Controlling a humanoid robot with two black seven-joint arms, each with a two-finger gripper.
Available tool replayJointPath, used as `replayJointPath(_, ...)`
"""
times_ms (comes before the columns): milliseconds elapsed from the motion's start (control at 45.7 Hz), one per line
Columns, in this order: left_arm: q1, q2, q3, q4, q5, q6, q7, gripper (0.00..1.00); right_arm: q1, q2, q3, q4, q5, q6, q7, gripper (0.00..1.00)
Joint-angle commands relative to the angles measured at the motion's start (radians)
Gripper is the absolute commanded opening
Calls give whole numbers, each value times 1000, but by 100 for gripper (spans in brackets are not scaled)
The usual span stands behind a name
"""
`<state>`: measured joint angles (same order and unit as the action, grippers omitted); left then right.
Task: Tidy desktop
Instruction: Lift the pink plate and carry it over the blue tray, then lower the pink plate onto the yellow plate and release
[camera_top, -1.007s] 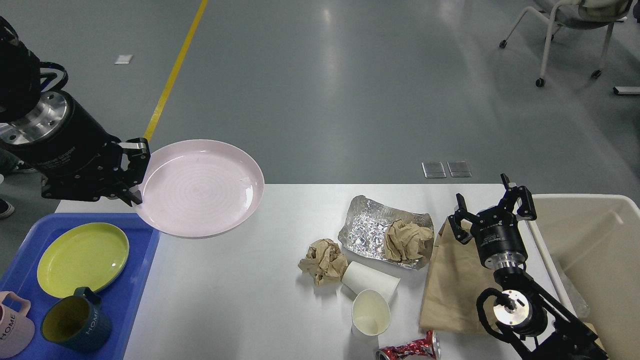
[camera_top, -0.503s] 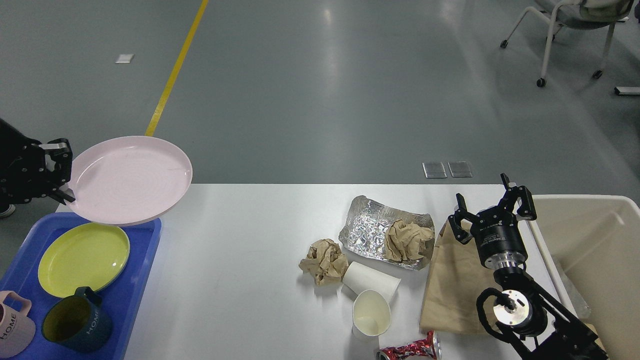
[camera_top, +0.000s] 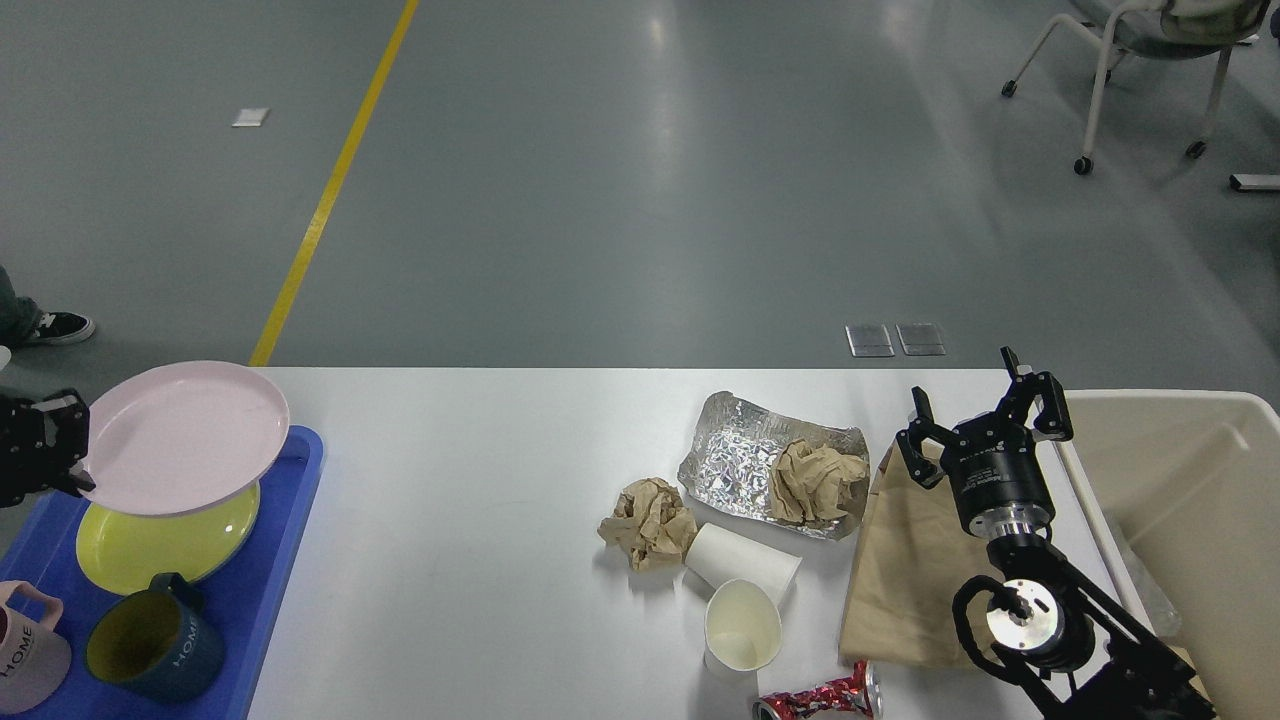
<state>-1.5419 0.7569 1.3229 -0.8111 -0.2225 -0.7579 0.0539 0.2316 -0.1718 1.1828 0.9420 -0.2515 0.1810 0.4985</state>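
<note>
The white desktop (camera_top: 480, 560) fills the lower view. My left gripper (camera_top: 72, 452) is at the far left, shut on the rim of a pink plate (camera_top: 185, 435), holding it just above a yellow-green plate (camera_top: 160, 540) in the blue tray (camera_top: 262, 610). My right gripper (camera_top: 985, 415) is open and empty, held above a flat brown paper bag (camera_top: 900, 570). Rubbish lies on the desktop: crumpled foil (camera_top: 735, 460) with a brown paper ball (camera_top: 815, 480) on it, another paper ball (camera_top: 648, 522), two white paper cups (camera_top: 742, 562) (camera_top: 741, 625), and a crushed red can (camera_top: 818, 696).
A dark blue mug (camera_top: 155, 650) and a pink mug (camera_top: 28, 655) stand in the tray's front. A cream plastic bin (camera_top: 1190, 500) stands at the right of the desktop. A chair (camera_top: 1150, 50) is on the floor far back right.
My left gripper has carried the pink plate left and down, from above the desktop's back left to just over the yellow-green plate in the tray. The right arm has not moved.
</note>
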Motion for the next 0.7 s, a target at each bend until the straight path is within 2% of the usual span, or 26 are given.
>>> replayJointPath(0, 190, -4, -119, 101, 3, 23, 0, 0, 0, 0, 0, 0, 0, 0, 0, 100)
replayJointPath(219, 309, -2, -247, 198, 2, 48, 3, 0, 0, 0, 0, -2, 0, 0, 0, 100)
replayJointPath(438, 328, 2, -241, 219, 3, 161, 23, 0, 0, 0, 0, -2, 0, 0, 0, 100)
replayJointPath(679, 405, -10, -246, 267, 3, 196, 34, 0, 0, 0, 0, -2, 0, 0, 0, 100)
